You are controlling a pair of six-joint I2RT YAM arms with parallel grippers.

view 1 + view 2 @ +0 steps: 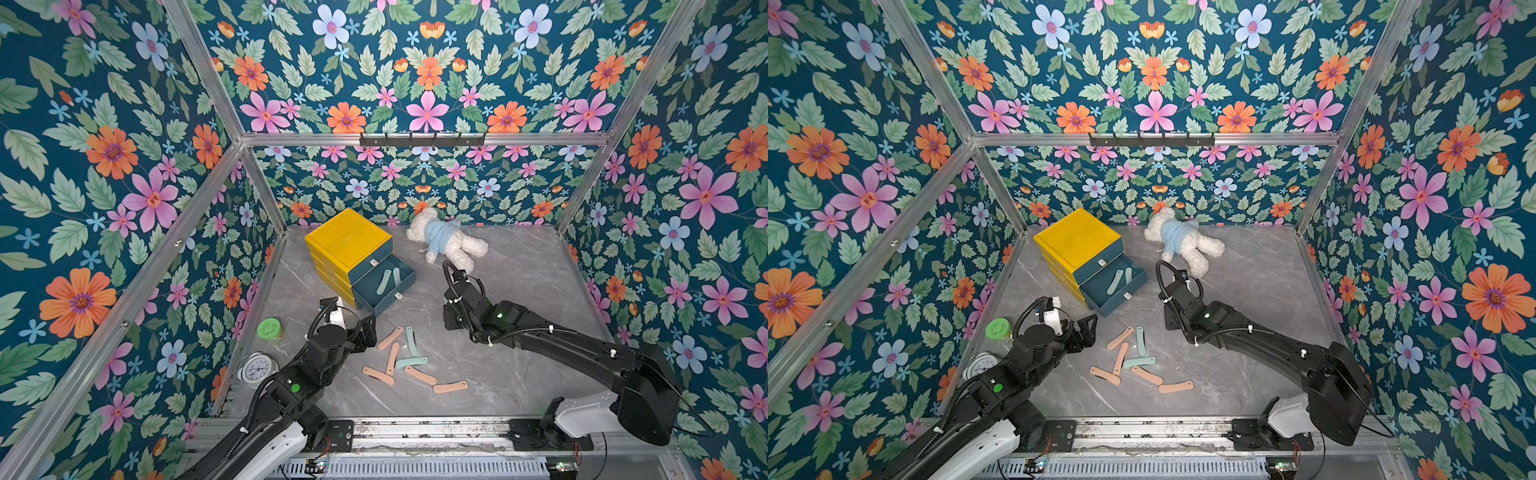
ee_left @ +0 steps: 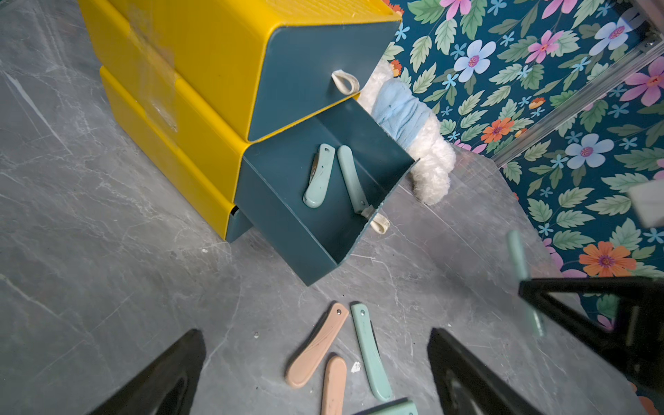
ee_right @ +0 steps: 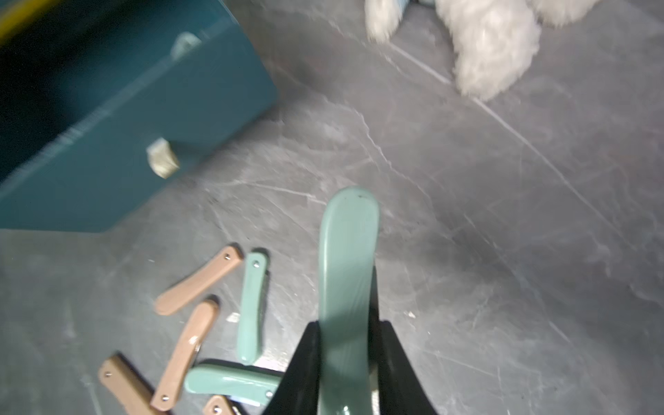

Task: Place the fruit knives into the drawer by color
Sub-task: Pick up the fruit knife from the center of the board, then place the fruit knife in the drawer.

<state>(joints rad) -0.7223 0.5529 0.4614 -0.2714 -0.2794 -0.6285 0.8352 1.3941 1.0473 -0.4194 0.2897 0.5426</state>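
A grey marble tabletop (image 1: 519, 340) sits between floral walls (image 1: 104, 174). A yellow cabinet (image 1: 348, 239) stands toward the back. Its middle drawer (image 2: 284, 222) is open, and two pale teal fruit knives (image 2: 318, 176) lie inside. The right jaws are closed on another teal knife (image 3: 346, 273), held off the tabletop near the drawer's front. The left jaws are wide open and empty, beside a loose scatter on the tabletop of five salmon pink knives (image 1: 378, 375) and two teal ones (image 1: 411, 361), some touching. A white teddy bear (image 1: 446, 241) lies at the back. A green-lidded jar (image 1: 269, 330) and an alarm clock (image 1: 258, 368) sit by the left wall.
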